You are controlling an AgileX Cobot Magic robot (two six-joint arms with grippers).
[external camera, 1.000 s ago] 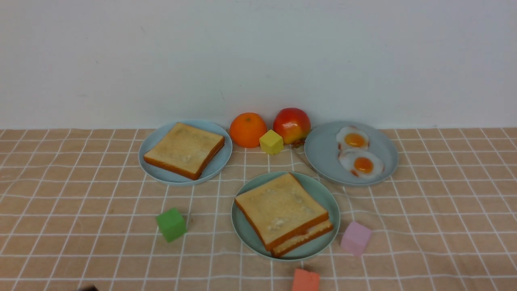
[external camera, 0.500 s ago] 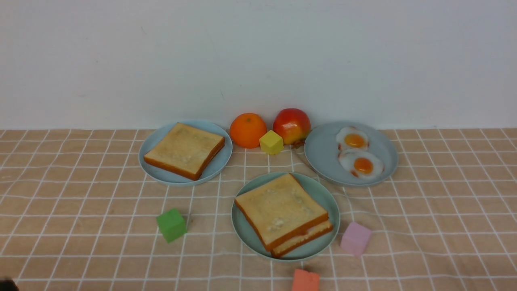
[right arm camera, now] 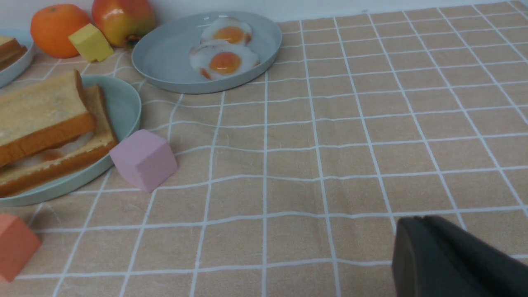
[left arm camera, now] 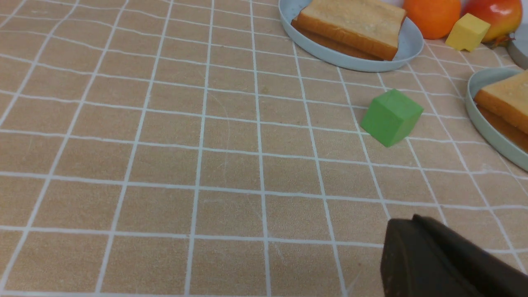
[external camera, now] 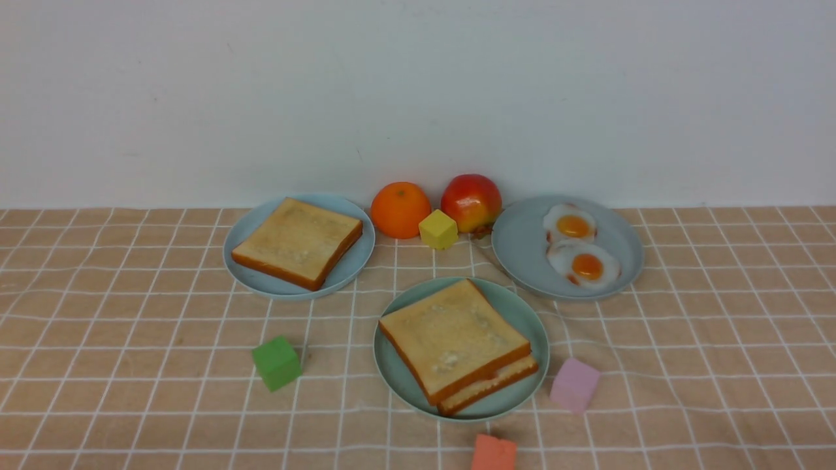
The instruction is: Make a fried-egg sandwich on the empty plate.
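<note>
Pale wall (external camera: 418, 98), tan checked tablecloth (external camera: 130, 365)

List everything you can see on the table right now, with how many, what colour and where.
fried-egg sandwich: 1, golden-brown, on the mint plate
plate: 1, mint-green, front centre
grey-blue plates: 2, back left and back right
toast slice: 1, golden-brown, on back-left plate
fried eggs: 2, white with orange yolks, on back-right plate
orange: 1, by the wall
apple: 1, red-yellow, beside the orange
cubes: 4, yellow, green, pink, orange-red
tablecloth: 1, tan, white grid
left gripper: jaws shut
right gripper: jaws shut
</note>
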